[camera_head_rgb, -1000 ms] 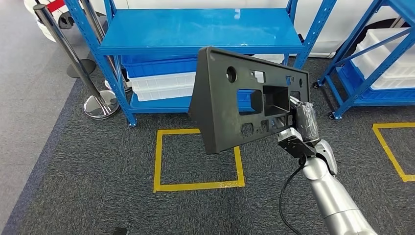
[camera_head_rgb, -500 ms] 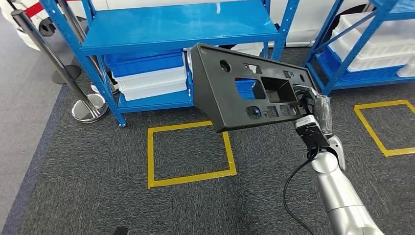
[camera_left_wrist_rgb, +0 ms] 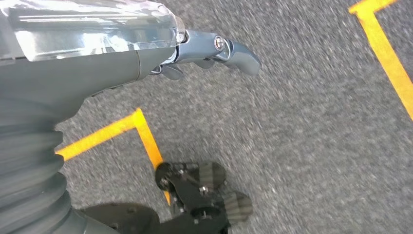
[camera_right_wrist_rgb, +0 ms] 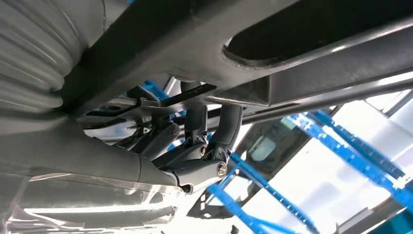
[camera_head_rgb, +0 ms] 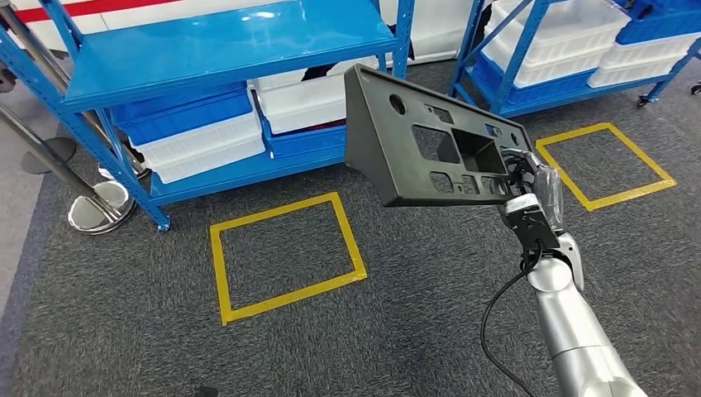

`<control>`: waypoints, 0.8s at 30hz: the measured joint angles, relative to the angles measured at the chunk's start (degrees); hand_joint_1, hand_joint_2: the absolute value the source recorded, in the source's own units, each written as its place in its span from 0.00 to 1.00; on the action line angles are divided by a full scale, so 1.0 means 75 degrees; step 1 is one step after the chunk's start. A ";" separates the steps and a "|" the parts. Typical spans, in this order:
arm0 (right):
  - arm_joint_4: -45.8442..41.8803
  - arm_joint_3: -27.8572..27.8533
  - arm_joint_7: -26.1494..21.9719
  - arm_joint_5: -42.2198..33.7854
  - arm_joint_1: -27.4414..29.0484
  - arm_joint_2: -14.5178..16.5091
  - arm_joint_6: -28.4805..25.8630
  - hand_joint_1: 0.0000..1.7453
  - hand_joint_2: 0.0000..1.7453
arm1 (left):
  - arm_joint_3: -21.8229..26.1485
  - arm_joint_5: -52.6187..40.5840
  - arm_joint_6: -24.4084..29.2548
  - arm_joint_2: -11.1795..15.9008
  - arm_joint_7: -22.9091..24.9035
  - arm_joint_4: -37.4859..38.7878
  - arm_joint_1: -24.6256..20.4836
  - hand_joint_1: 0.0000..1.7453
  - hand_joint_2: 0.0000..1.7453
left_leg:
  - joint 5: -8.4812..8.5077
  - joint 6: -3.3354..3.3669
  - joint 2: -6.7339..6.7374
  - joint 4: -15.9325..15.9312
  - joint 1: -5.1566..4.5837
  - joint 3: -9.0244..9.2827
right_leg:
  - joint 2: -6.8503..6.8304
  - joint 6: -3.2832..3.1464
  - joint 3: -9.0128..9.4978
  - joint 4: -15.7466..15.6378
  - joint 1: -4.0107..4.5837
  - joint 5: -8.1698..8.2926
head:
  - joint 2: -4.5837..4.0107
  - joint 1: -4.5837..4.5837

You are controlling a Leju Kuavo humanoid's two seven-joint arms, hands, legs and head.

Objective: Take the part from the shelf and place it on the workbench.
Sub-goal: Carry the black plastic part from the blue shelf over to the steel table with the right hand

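Note:
The part [camera_head_rgb: 413, 157] is a long black plastic panel with several cut-outs, held up in the air over the grey carpet in the head view. My right hand [camera_head_rgb: 533, 194] grips its right end, with the fingers hooked through an opening. In the right wrist view the dark fingers [camera_right_wrist_rgb: 204, 141] curl up around a bar of the part [camera_right_wrist_rgb: 292, 53]. My left hand [camera_left_wrist_rgb: 122, 53] hangs over the carpet with nothing in it, its thumb [camera_left_wrist_rgb: 238, 53] stretched out.
A blue shelf [camera_head_rgb: 223, 41] with white and blue bins [camera_head_rgb: 207, 136] stands behind the part. A second blue shelf [camera_head_rgb: 562, 41] is at the back right. Yellow squares [camera_head_rgb: 285, 252] [camera_head_rgb: 603, 161] mark the carpet. A stanchion base [camera_head_rgb: 99, 207] sits at the left.
The whole view has swung, so the shelf now lies further left and the second shelf and yellow square at the right show more fully. My right hand still holds the part, now more level.

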 joint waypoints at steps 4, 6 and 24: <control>0.0106 -0.0024 -0.0034 0.0039 -0.0190 -0.0009 -0.0121 1.00 1.00 | 0.0001 0.0018 -0.0005 -0.0008 -0.0004 0.0000 0.0024 0.00 1.00 | 0.0260 -0.0077 0.0396 -0.0319 0.0111 0.0033 | -0.0624 0.0218 -0.0487 0.1028 -0.0054 -0.0710 | 0.0001 0.0005; 0.0171 -0.0026 -0.0036 0.0098 -0.0241 -0.0003 -0.0228 1.00 1.00 | 0.0001 0.0019 -0.0005 -0.0005 -0.0004 0.0000 0.0050 0.00 1.00 | 0.0278 -0.0134 0.0605 -0.0282 0.0163 -0.0028 | -0.0798 0.0370 -0.0794 0.1861 -0.0214 -0.1070 | 0.0001 0.0007; 0.0673 -0.0060 0.0049 0.0293 -0.0707 0.0020 -0.0849 1.00 1.00 | -0.0056 -0.0183 0.0036 0.0053 0.0294 0.0000 -0.0102 0.00 1.00 | -0.0692 -0.0404 0.0345 0.2085 0.0213 -0.1110 | -0.0285 0.0094 0.0025 0.0249 -0.0099 -0.0319 | 0.0000 0.0010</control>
